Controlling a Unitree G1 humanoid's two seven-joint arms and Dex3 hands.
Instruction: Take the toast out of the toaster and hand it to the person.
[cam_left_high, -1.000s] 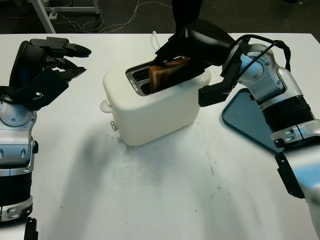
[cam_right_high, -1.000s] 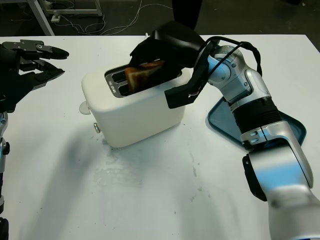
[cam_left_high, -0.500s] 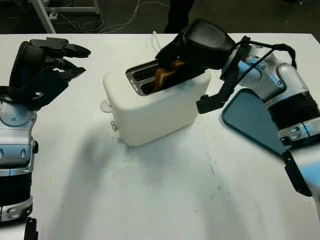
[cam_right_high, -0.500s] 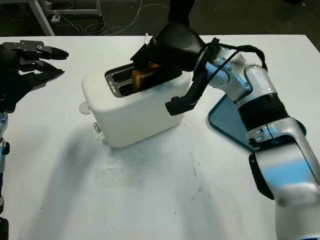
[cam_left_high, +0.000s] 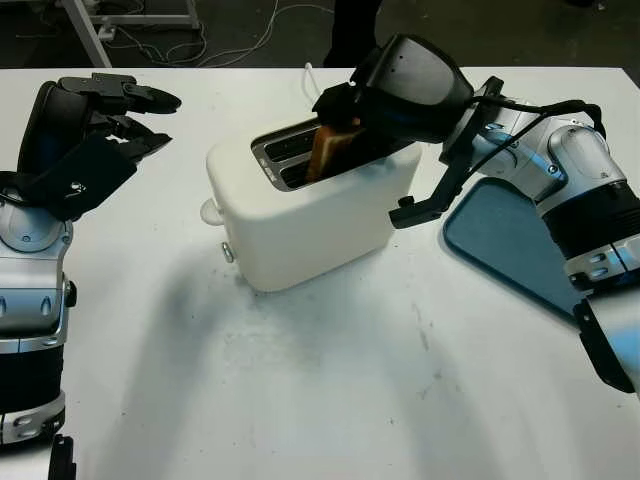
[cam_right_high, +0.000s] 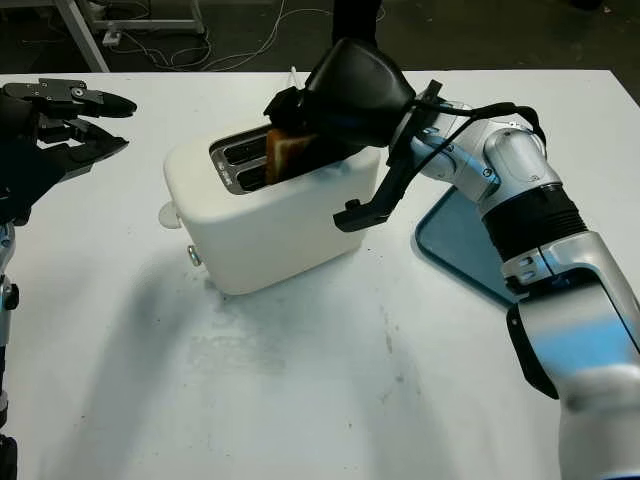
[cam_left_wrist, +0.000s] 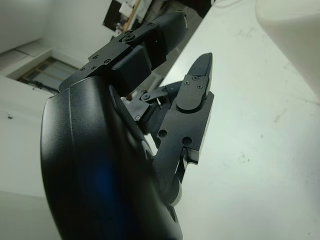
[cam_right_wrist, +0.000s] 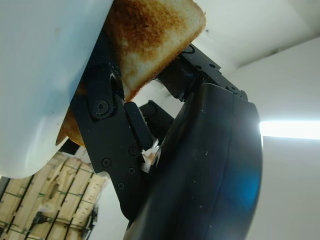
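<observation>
We saw the right hand (cam_left_high: 385, 95) rise and tip over the toaster (cam_left_high: 310, 205) during the last second, and the toast (cam_left_high: 333, 148) it gripped turned from lying slanted to nearly upright, lifted higher out of the slot

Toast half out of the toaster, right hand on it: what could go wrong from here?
1. The right hand grips the toast near its top while its lower part sits in the slot of the toaster; a tilted pull could snag or tear it.
2. The toaster stands free on the table; a snag might drag or tip it.
3. The left hand hangs open, away from the toaster, so nothing steadies it.
</observation>
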